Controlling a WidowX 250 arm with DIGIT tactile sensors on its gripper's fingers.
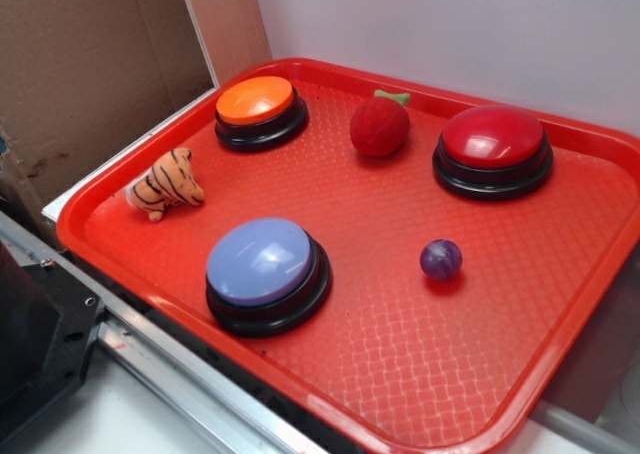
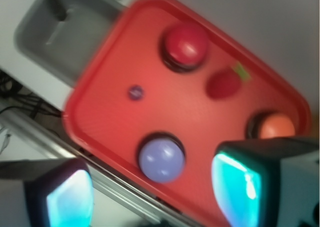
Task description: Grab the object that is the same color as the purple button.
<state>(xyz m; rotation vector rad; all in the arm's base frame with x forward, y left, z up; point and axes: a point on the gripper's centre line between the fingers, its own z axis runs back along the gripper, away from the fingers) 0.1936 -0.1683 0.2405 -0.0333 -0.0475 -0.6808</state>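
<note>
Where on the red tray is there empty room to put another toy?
The biggest bare patch is the tray's near right corner, below the little purple ball and right of the purple button. A smaller gap sits mid-tray between the tiger, strawberry ball and purple button. The back row is crowded.

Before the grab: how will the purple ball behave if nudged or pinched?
The ball is round and sits free on the tray, so a nudge probably sends it rolling. Its glossy surface suggests hard and slippery; it may squirt from a pinch. It is small, so likely light.
</note>
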